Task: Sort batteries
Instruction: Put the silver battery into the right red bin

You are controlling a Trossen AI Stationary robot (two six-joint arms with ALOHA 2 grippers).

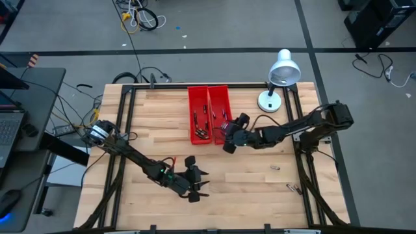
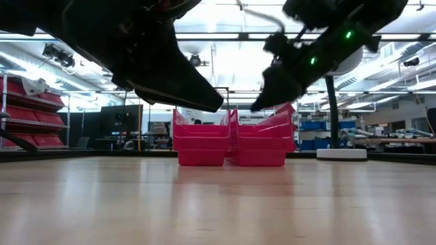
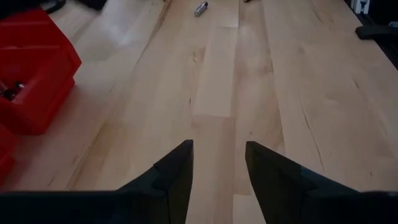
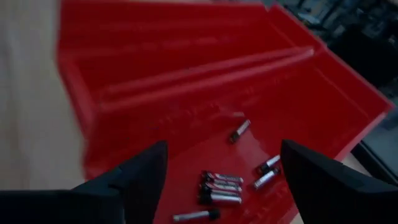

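Observation:
Two red bins (image 1: 209, 114) stand side by side at the table's far middle. My right gripper (image 1: 227, 140) hovers open over the near end of the right bin (image 4: 186, 93). Below its fingers (image 4: 224, 149), several batteries (image 4: 221, 186) lie on the bin floor, with nothing between the fingers. My left gripper (image 1: 196, 183) waits open above bare wood near the front (image 3: 217, 168). Three loose batteries (image 1: 275, 168) (image 1: 292, 188) lie on the table at the right. One of them shows in the left wrist view as a battery (image 3: 200, 8) far ahead.
A white desk lamp (image 1: 276, 81) stands at the far right corner, just right of the bins. A black frame (image 1: 130, 91) runs around the table's edges. Open wood lies between the two grippers and toward the front.

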